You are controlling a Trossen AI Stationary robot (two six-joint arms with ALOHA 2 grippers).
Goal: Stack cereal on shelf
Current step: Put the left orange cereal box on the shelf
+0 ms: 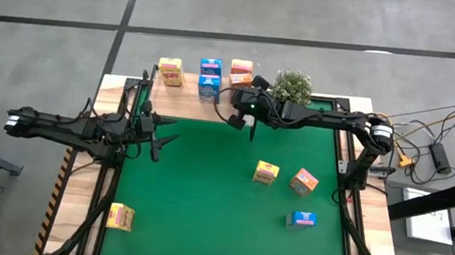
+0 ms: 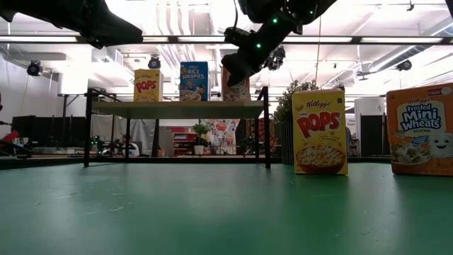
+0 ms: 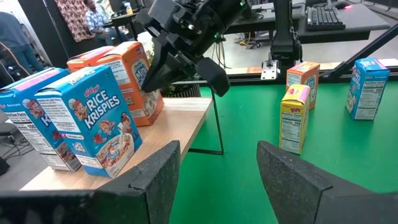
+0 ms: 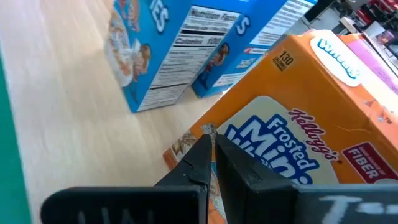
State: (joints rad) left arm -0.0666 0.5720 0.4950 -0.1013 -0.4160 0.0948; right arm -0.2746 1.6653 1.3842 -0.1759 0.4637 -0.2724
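Now your right end effector [image 4: 212, 163] has its fingers pressed together, tips against the orange cereal box [image 4: 298, 124] on the shelf [image 1: 181, 102]. Your left end effector [image 3: 217, 171], fingers apart, waits over the desk [image 1: 204, 192] beside the shelf.

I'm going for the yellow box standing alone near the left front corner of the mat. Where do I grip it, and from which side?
Take the yellow box across its two narrow side panels, coming straight down from above. It stands apart on the green mat with nothing beside it, so the fingers have room on both sides. The left gripper, open, hovers above the mat closest to it.
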